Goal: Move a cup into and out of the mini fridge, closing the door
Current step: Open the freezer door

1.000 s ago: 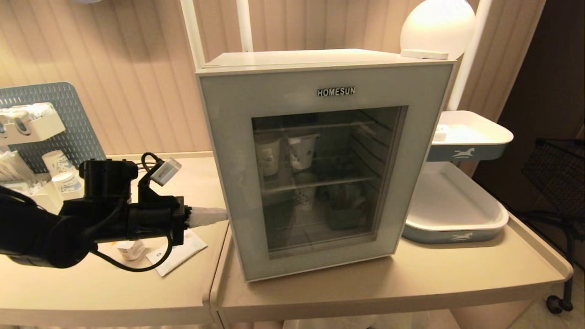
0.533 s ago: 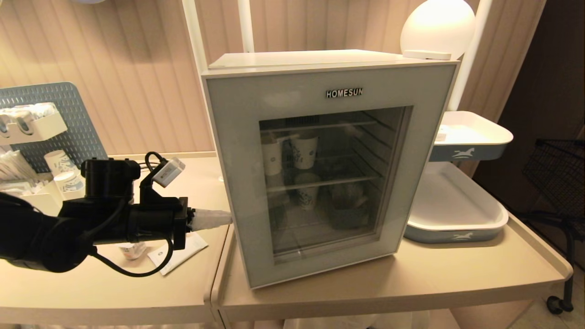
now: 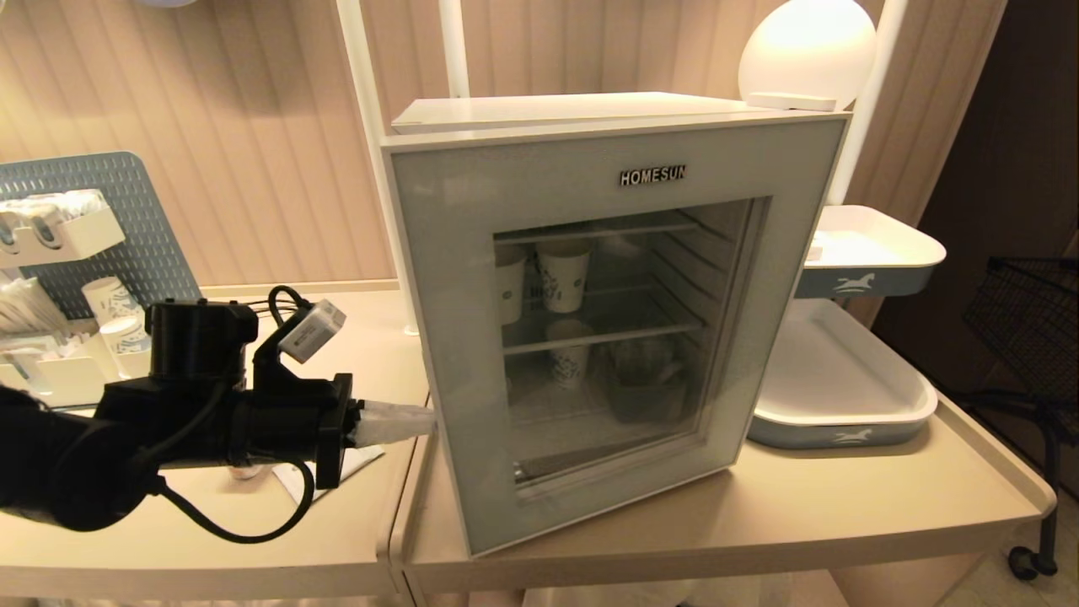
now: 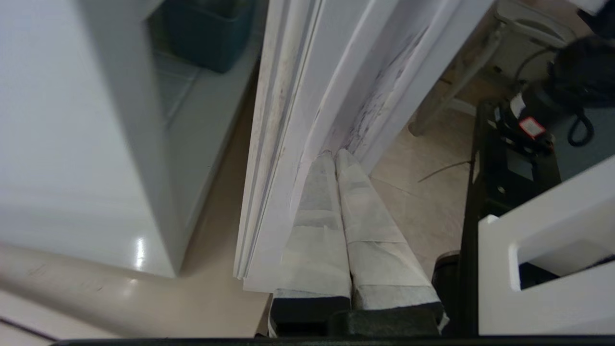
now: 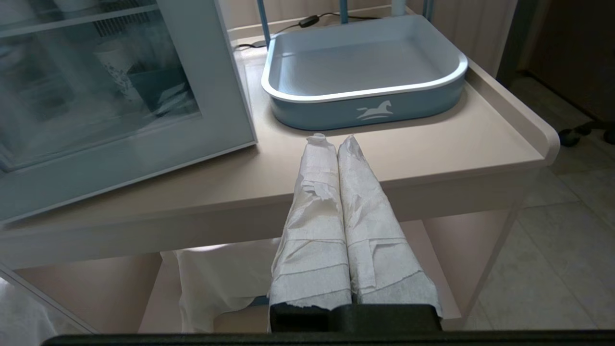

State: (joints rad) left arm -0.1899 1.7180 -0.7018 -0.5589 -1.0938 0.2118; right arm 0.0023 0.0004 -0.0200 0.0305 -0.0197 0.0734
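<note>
Back wall [image 3: 211,126]: vertical ribbed panelling, beige under warm light. Two white uprights [image 3: 362,101] rise against it. Globe lamp [image 3: 807,51], lit, white, upper right, partly behind the top of the white appliance. Two cream tables with raised lips abut: left table [image 3: 194,539], right table [image 3: 843,514]. Blue pegboard [image 3: 126,228] leans at far left, with white bins and patterned paper cups [image 3: 110,299] in front. Right table carries a blue-and-white tray [image 3: 843,413] with horse emblem; a second tray [image 3: 877,253] sits above it. Dark wire basket [image 3: 1033,312] at far right. Floor [image 5: 562,230]: pale tiles.
</note>
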